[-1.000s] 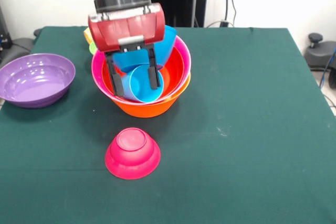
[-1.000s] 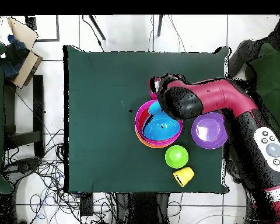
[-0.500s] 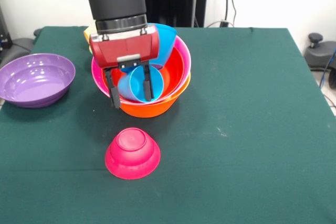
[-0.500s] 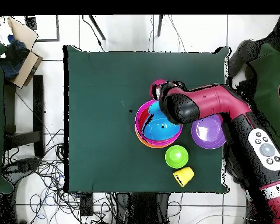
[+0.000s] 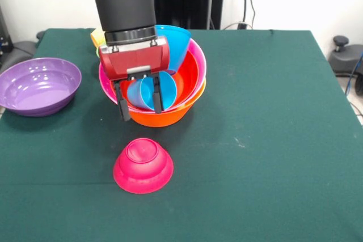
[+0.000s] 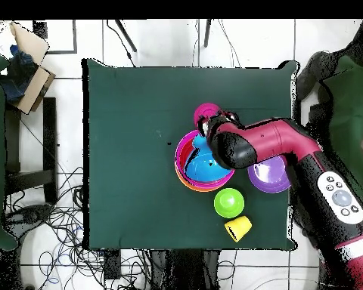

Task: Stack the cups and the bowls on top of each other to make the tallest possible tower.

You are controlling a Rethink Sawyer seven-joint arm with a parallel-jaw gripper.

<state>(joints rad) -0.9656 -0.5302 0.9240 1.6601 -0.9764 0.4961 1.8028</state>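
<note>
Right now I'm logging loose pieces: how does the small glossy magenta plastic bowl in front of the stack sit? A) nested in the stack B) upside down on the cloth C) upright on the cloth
B: the small magenta bowl rests rim-down on the green tablecloth, its flat base facing up.

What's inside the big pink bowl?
Inside the pink bowl sits a red-orange bowl, with a blue bowl and a light blue cup tipped inside it. The gripper hides whatever lies deeper.

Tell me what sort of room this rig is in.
Probably a lab or workshop: loose cables trail over a tiled floor, and the table has a plain green cloth with toy bowls.
</note>
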